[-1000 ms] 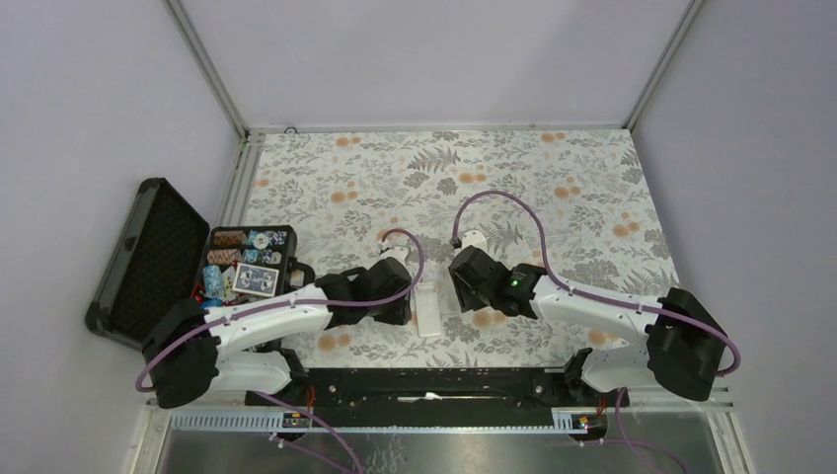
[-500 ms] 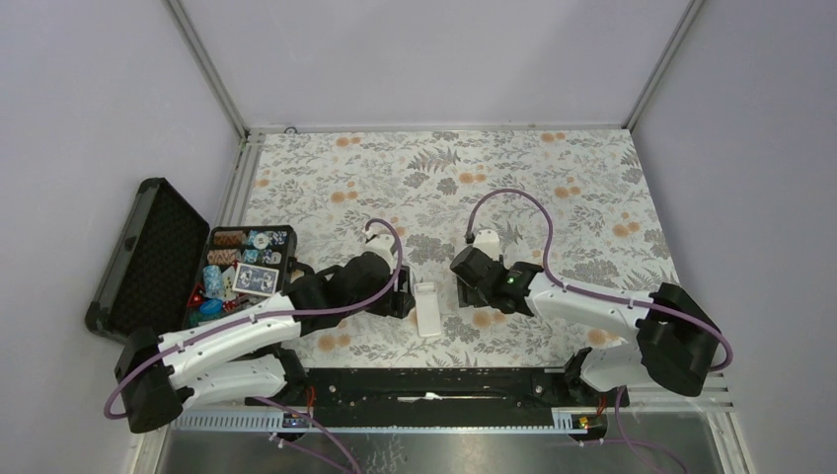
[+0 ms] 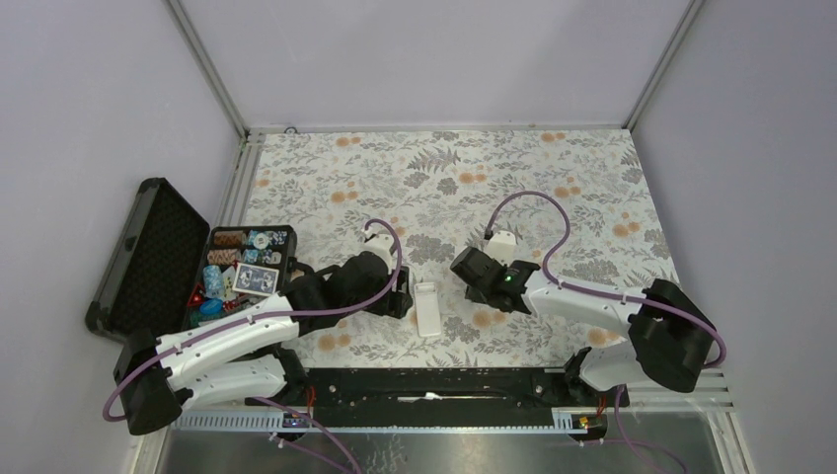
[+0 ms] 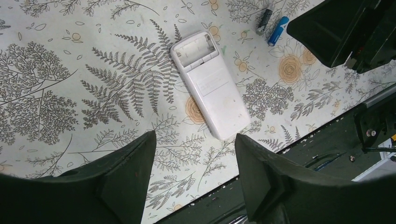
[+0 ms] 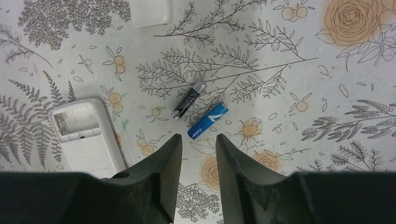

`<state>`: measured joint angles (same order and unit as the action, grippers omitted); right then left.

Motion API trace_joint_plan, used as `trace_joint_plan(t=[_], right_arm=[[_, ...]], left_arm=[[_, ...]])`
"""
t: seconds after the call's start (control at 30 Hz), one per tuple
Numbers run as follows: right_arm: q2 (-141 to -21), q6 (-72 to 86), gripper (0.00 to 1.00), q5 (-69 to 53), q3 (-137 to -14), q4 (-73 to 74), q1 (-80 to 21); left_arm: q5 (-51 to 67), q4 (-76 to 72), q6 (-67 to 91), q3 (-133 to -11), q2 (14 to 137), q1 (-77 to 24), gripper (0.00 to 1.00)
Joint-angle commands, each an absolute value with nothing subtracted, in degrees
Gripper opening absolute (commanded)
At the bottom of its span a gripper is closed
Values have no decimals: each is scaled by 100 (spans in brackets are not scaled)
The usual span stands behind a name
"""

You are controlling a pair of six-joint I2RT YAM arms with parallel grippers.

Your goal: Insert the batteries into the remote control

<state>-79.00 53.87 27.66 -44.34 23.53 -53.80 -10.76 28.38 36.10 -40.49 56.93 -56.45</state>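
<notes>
Nothing is loaded yet: the remote control (image 4: 209,84) lies face down on the counter (image 3: 592,178), its bay open (nothing seated in it), with the batteries (image 5: 208,120) loose just beside it. The left pincer (image 4: 195,135) hovers wide and empty over the remote control; the right pincer (image 5: 198,137) hangs above the batteries, narrowly parted and empty.

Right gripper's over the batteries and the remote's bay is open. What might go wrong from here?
1. The blue battery and dark battery lie almost side by side, so the right gripper closing on one may send the other rolling.
2. The remote control lies loose, not held by the open left gripper; pressing a battery into its bay may slide it.
3. Both grippers sit close either side of the remote control and may collide.
</notes>
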Motion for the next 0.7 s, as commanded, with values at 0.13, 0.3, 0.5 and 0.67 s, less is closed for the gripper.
trace_joint_plan(t=[0.13,0.3,0.5,0.67], right_arm=[[-8323,6117,39,3067,-4475,2439,-5236],[-8595,6187,38,2950,-4590,2435,-5185],[-8728,6258,38,2909,-4629,2435,-5159],[-8770,6319,38,2912,-4636,2431,-5155]], left_arm=[[-1180,2777,3424,-4263,5537,-5577,67],[-1169,2777,3369,-4263,5501,-5555,67],[-1169,2770,3333,-4245,5476,-5520,68],[-1117,2735,3320,-4236,5476,-5507,68]])
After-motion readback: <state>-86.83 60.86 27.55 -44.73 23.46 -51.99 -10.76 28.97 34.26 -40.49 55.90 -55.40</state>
